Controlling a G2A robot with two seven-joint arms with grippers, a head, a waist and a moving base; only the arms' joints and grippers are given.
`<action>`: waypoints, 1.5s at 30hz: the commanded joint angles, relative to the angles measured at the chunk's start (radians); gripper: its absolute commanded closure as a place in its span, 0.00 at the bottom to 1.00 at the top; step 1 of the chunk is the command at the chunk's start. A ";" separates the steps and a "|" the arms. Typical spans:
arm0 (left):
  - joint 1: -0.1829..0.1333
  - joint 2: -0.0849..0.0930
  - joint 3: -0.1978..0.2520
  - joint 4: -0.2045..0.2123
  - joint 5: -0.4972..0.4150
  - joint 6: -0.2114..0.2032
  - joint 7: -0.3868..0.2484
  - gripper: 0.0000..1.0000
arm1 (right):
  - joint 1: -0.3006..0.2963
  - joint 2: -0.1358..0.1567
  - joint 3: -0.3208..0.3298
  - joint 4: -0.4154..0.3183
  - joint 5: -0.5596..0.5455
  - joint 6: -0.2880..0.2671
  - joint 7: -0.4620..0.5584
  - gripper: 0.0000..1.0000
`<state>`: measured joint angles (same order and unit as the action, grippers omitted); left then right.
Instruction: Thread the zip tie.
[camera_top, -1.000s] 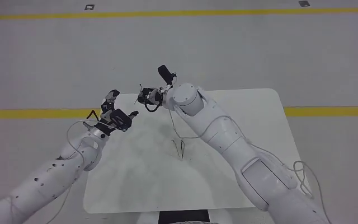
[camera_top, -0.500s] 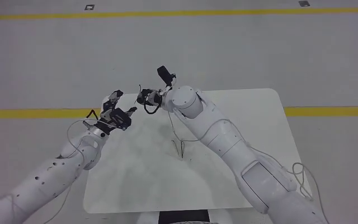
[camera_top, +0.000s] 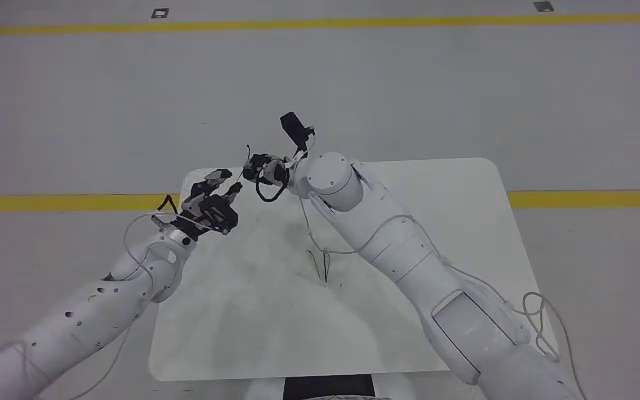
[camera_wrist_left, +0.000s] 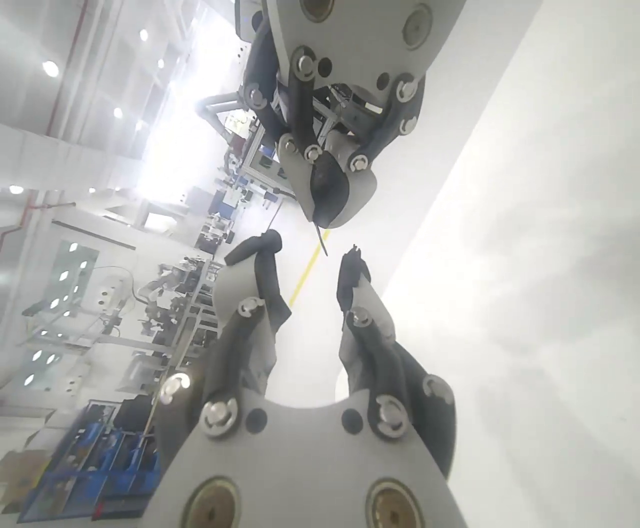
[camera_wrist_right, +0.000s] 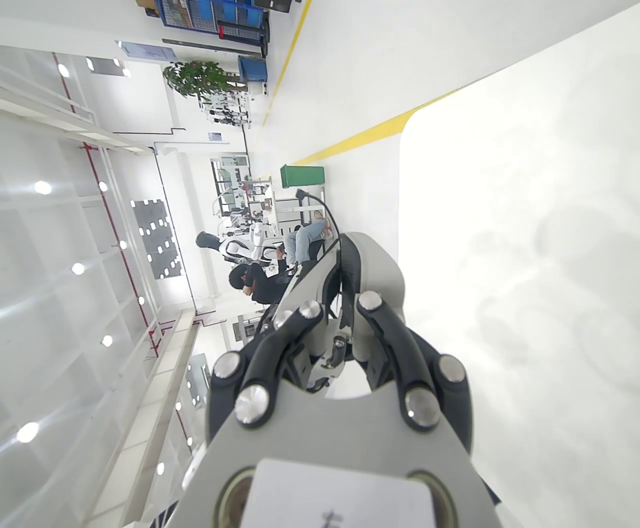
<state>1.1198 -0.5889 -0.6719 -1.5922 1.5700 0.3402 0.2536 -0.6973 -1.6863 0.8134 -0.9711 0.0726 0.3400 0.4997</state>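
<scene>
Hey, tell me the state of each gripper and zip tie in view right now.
left gripper: open, empty.
right gripper: shut on the zip tie.
zip tie: pinched, tip poking out toward the left gripper, not touching it.
spare zip ties: lying loose on the table.

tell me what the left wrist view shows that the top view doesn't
Left wrist view: the thin dark tip of the zip tie pokes out of the shut right gripper, aimed toward the gap of the open left gripper. Top view: the whole white table, with thin dark strands lying near its middle. Both: the two grippers facing each other, close but apart, and a yellow floor line.
</scene>
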 joint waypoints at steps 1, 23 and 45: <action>-0.002 0.001 0.004 0.000 0.000 0.000 0.001 0.72 | 0.000 -0.001 0.000 0.003 0.000 0.000 -0.001 1.00; -0.021 0.006 0.031 -0.001 0.000 0.000 0.008 0.90 | 0.022 -0.024 -0.005 0.063 0.008 0.000 -0.003 1.00; -0.013 0.001 0.025 0.009 -0.012 -0.007 0.019 1.00 | 0.015 -0.026 0.022 0.062 -0.008 0.000 -0.001 0.00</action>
<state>1.1024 -0.5867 -0.6438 -1.5816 1.5668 0.3376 0.2712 -0.6816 -1.7133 0.8324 -0.9075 0.0672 0.3400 0.5020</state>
